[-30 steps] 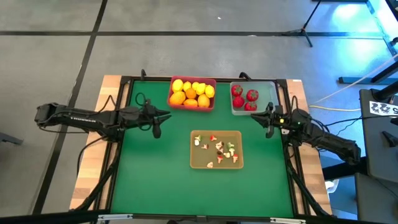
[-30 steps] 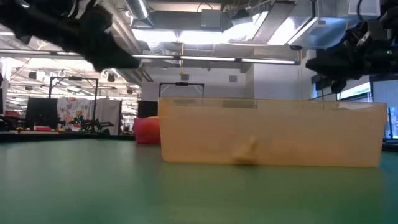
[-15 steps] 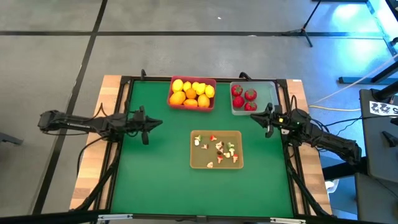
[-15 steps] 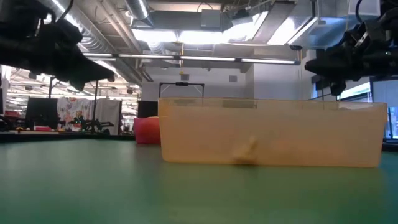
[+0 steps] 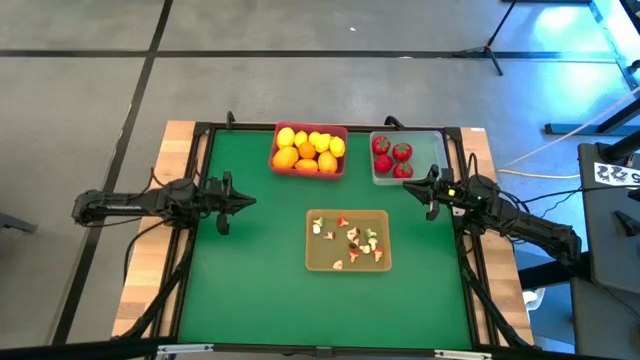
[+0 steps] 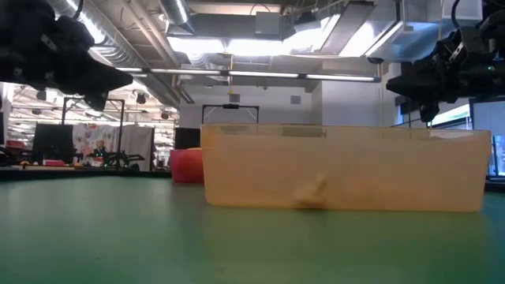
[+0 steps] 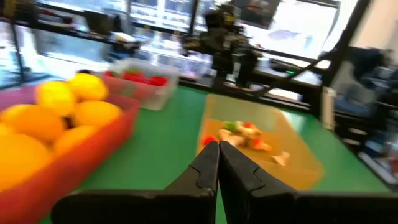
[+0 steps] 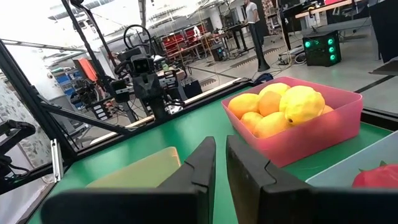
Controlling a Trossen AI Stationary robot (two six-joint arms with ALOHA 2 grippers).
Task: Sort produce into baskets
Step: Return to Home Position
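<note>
From above, the green surface [image 5: 250,290] carries three baskets: the red basket [image 5: 309,175] at the far edge holds the yellow and orange lemons [image 5: 310,148], the clear basket [image 5: 432,150] just beside it holds the red fruits [image 5: 392,158], and the tan basket [image 5: 322,262] near the middle holds the small mushroom-like bits [image 5: 355,240]. The left arm [image 5: 150,203] lies over the left edge and the right arm [image 5: 510,220] over the right edge by the clear basket, both clear of the produce. At table height the tan basket [image 6: 343,170] fills the middle, with the red basket [image 6: 186,166] showing behind it; both arms hang dark at the top corners. In the left wrist view the left jaws are pressed together and empty, with the red basket [image 7: 93,149] and tan basket [image 7: 298,162] ahead. In the right wrist view the right jaws stand narrow, a thin slit between them, holding nothing, above the surface between the red basket [image 8: 323,134] and tan basket [image 8: 137,171].
</note>
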